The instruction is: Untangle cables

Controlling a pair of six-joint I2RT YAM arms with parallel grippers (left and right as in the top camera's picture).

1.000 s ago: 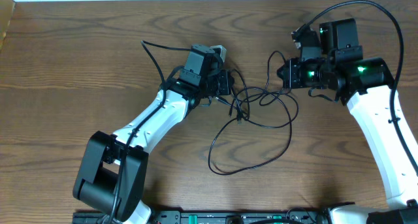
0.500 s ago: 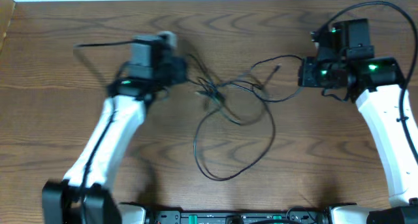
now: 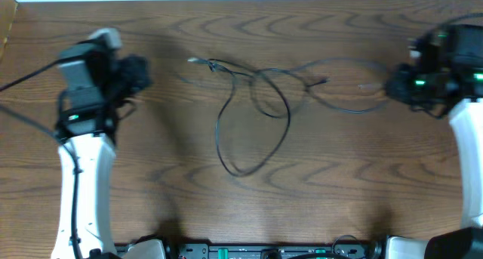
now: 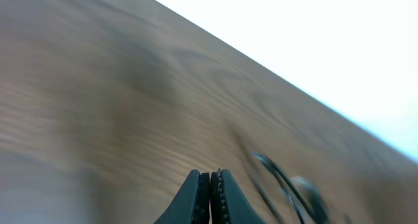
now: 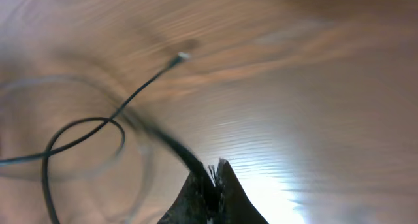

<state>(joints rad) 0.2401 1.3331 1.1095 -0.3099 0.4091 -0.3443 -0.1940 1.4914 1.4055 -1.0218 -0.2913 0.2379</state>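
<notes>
Currently, the cables (image 3: 256, 78) lie on the table (image 3: 151, 206) in the middle of the overhead view, between the two arms and nearer the far edge. They form a loose tangle: strands cross near the upper centre, and one long black loop hangs down from that crossing toward the near edge. A small pale end (image 3: 192, 60) points left, well apart from the left gripper (image 3: 139, 74). On the right side, a blurred strand curves across to the right gripper (image 3: 392, 89). The left gripper sits at the far left of the table. In the left wrist view, its fingers (image 4: 199, 194) are pressed together with nothing visible between them, and a blurred dark strand (image 4: 277, 181) lies on the wood ahead and to the right. The right gripper (image 5: 214, 166) is clamped on the black cable (image 5: 166, 140). In the right wrist view, the cable leaves the closed fingertips and runs up and to the left. Beyond that point, a thin strand ends in a small pale plug (image 5: 182, 55), and another strand forms a loop (image 5: 78, 129) at the left. Both wrist views are blurred, so fine detail of the tangle cannot be read from them.
</notes>
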